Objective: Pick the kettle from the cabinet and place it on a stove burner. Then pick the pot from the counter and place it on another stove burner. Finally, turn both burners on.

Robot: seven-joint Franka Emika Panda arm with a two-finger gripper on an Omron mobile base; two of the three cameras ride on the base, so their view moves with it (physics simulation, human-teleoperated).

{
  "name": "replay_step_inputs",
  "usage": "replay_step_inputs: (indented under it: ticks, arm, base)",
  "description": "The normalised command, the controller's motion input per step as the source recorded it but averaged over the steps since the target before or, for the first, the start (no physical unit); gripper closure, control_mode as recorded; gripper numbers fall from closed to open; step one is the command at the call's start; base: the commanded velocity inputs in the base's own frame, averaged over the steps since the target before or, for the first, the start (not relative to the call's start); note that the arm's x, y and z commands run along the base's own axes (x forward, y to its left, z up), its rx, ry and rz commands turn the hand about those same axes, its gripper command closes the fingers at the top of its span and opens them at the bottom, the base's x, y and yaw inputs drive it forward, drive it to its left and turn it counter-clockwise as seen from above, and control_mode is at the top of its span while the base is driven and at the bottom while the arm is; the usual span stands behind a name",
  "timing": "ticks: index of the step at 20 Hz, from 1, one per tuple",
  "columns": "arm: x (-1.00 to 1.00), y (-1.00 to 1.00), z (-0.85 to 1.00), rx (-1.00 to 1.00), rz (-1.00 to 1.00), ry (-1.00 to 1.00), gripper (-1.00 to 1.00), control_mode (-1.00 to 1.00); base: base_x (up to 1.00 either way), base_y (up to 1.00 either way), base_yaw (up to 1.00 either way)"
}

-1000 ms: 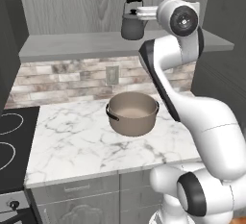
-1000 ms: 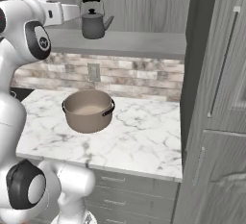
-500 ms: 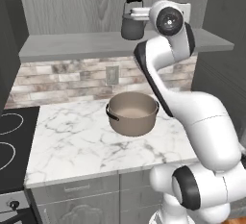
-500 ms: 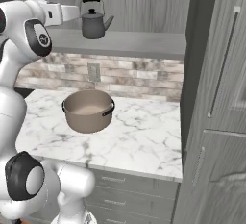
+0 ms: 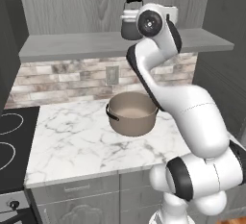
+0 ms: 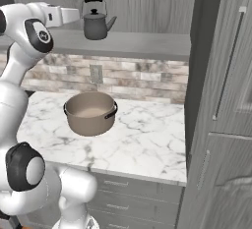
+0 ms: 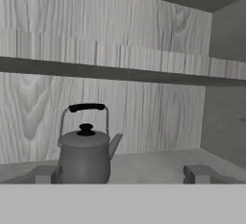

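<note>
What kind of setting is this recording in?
A rendered home kitchen, it seems: a marble counter with drawer fronts and a brick backsplash, a black glass stovetop at its left end, and a kettle standing on the cabinet shelf above a pot.

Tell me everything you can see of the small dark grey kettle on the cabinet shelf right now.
The small dark grey metal kettle stands upright on the flat grey cabinet shelf, nothing gripping it. It has a tall arched handle with a black grip, a black-knobbed lid and a short spout. The open gripper faces it from the front, kettle nearer one finger.
</note>
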Motion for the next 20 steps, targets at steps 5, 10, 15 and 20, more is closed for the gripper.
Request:
replay_step_inputs:
  ticks: [5,10,15,20]
  arm:
    - [0.28,0.06,-0.12,0.00,-0.04,0.01,-1.00,-1.00]
    - [0.33,0.12,-0.04,0.00,-0.06,0.00,-1.00,-1.00]
    - [0.29,0.15,0.00,0.00,-0.06,0.00,-1.00,-1.00]
    - [0.28,0.08,0.00,0.00,-0.06,0.00,-1.00,-1.00]
  base:
    - [0.00,0.00,0.00]
    - [0.00,0.00,0.00]
    - [0.00,0.00,0.00]
    - [0.00,0.00,0.00]
